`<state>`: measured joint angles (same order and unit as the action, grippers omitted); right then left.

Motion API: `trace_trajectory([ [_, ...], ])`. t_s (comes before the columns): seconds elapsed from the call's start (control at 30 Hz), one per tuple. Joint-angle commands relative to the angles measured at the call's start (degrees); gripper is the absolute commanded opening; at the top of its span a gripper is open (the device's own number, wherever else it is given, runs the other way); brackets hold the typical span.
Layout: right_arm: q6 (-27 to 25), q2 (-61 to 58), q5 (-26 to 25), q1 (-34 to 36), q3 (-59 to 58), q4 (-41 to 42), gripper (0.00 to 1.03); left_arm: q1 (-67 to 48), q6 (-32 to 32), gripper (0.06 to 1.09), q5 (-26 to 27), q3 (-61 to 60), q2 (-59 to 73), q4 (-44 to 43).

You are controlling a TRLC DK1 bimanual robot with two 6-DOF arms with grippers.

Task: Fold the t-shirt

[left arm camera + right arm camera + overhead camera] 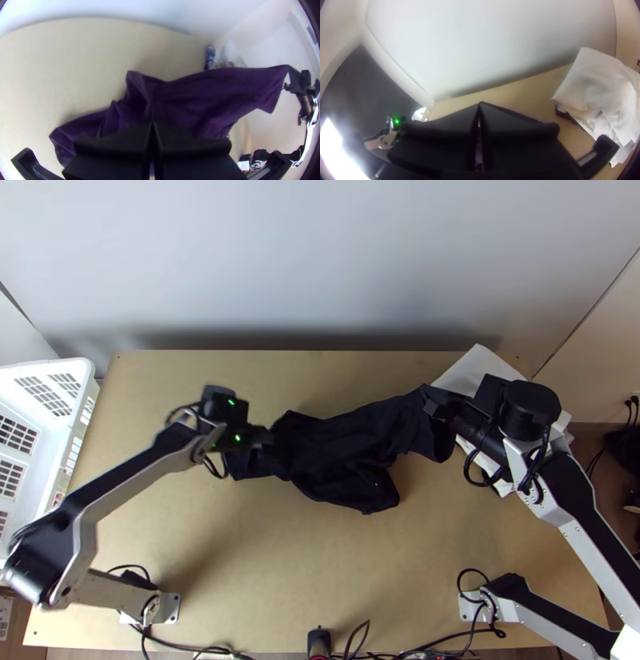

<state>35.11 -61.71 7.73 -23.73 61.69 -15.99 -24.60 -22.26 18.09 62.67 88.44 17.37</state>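
Dark t-shirt (344, 448), bunched and unevenly spread between my two claws.
Nearest, my left claw (270, 440) is clenched over its left part; whether cloth is pinched there, I cannot tell. My right claw (430, 398) grasps the right end, which hangs from it, while the middle lies rumpled on the table (320, 572). Beyond my right claw lies a white cloth (475, 367); farthest stands the pale wall (320, 260).

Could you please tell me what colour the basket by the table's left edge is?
The basket is white; the top view shows it best.
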Motion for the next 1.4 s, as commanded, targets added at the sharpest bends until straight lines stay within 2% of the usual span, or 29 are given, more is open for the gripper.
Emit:
trace_trajectory([
  [0.0, -0.04, 0.01, 0.01, -0.09, 1.24, 0.34, 0.03, 4.82, -2.44, 0.09, 7.93, 17.57, -6.27, 14.19],
  [0.27, -0.04, 0.28, 0.10, -0.62, 11.87, -0.89, 0.03, 10.98, -12.02, 0.09, 8.90, 38.93, -7.23, 14.98],
  [0.37, -0.40, 0.89, 0.18, -0.62, 17.76, -2.21, 0.03, 13.70, -15.97, 0.09, 9.25, 42.44, -7.85, 13.48],
  [0.47, -0.22, 2.21, 0.54, -0.62, 24.09, -4.40, 0.03, 16.87, -23.35, 0.09, 11.27, 43.06, -11.28, 7.95],
  [0.6, -0.13, 4.23, 2.56, -1.15, 34.20, -8.45, 0.03, 17.31, -24.50, 0.09, 11.27, 45.78, -16.99, 7.07],
  [0.77, 0.04, 5.55, 7.13, -4.49, 48.08, -17.50, 0.03, 15.72, -24.23, 0.09, 11.97, 45.87, -26.48, 7.95],
  [0.93, 3.47, 7.31, 16.18, -4.40, 57.40, -24.62, 0.03, 16.78, -24.32, 0.09, 12.94, 48.68, -33.34, 13.04],
  [1.1, 6.11, 9.15, 23.56, -4.40, 61.36, -24.97, 0.03, 17.04, -24.41, 0.09, 13.82, 49.83, -37.73, 17.62],
  [1.23, 11.64, 8.98, 29.45, -4.14, 62.50, -24.97, 0.03, 17.31, -26.34, 0.09, 16.10, 50.00, -39.49, 19.64],
  [1.37, 13.84, 8.45, 32.62, -4.14, 63.03, -24.53, 0.03, 17.39, -27.22, 0.09, 17.16, 50.79, -39.23, 20.08],
])
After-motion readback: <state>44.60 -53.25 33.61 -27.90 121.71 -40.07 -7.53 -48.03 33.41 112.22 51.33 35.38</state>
